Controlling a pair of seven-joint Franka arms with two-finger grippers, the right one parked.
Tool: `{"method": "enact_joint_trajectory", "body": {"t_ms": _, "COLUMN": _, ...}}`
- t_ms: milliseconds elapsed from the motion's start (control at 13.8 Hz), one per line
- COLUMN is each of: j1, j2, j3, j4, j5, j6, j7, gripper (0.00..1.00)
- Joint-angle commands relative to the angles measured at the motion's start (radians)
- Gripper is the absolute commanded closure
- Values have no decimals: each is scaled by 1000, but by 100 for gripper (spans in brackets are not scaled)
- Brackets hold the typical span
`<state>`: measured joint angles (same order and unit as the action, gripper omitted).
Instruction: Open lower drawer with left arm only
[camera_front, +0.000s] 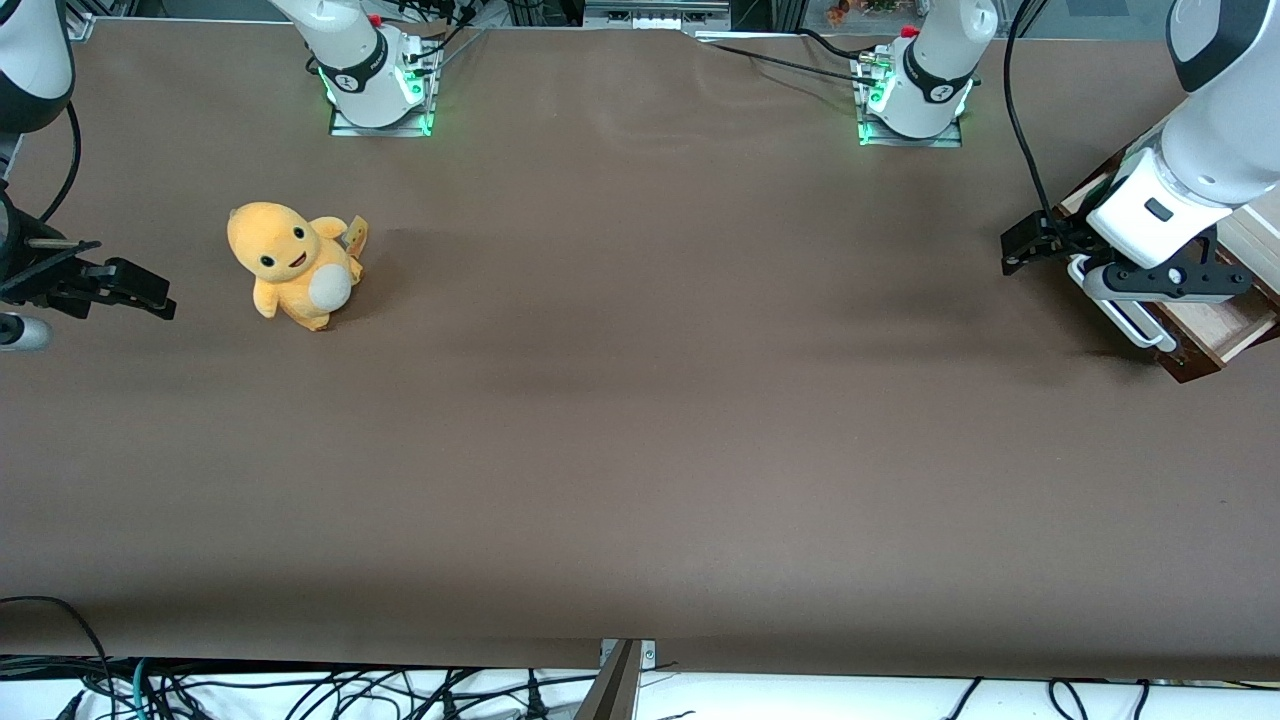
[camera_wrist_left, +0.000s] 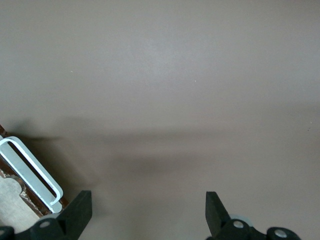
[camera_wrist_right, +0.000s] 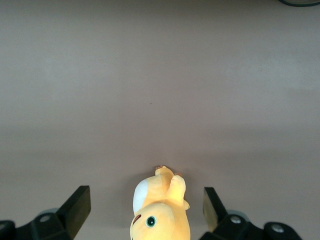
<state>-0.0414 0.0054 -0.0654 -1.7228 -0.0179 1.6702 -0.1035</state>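
Drawer work sits at the working arm's end of the table: the lower drawer (camera_front: 1222, 335) is shut, its silver bar handle (camera_wrist_left: 31, 173) free. Just above it, the left arm's gripper (camera_wrist_left: 146, 212) hovers, fingers spread, holding nothing. An orange plush toy (camera_front: 293, 263) lies toward the parked arm's end.

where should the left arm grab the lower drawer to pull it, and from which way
Grip the pale bar handle on the front of the lower drawer. It stands off the dark wood as a loop, leaving a gap a finger could slip into. Coming from in front of the drawer, one finger each side of the bar, looks best. The end effector is open, hanging beside the handle, not around it.
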Motion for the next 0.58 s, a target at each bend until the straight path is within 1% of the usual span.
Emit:
{"method": "enact_joint_trajectory", "body": {"t_ms": 0, "j1": -15, "j2": 2, "j3": 19, "j4": 5, "j5": -31, "j6": 8, "j7": 25, "gripper": 0}}
{"method": "enact_joint_trajectory", "body": {"t_ms": 508, "j1": 0, "j2": 4, "j3": 19, "j4": 11, "j5": -25, "j6": -3, "j7": 27, "gripper": 0}}
